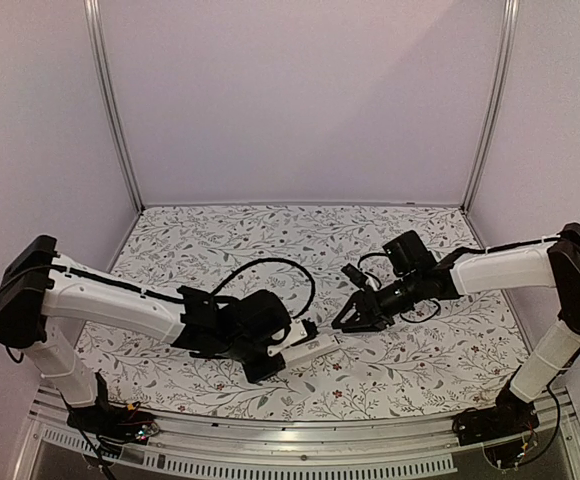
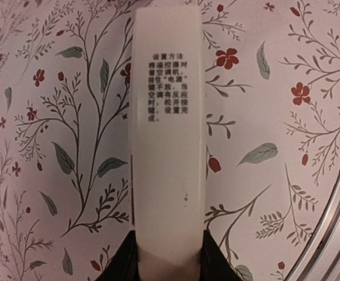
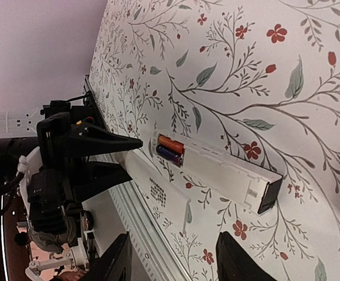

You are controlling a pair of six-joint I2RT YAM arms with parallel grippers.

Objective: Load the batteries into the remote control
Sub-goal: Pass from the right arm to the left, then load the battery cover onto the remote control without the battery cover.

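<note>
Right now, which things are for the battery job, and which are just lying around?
For the job: remote control, batteries inside it, white strip in the left claw.
Just there: flowery tablecloth, black cable.

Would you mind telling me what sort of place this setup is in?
Likely a robot test booth: plain walls on metal posts, a floral tablecloth, left arm and right arm bolted to a rail.

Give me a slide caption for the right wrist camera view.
Two batteries sit in the open remote; the left gripper holds the white cover alongside.
</note>
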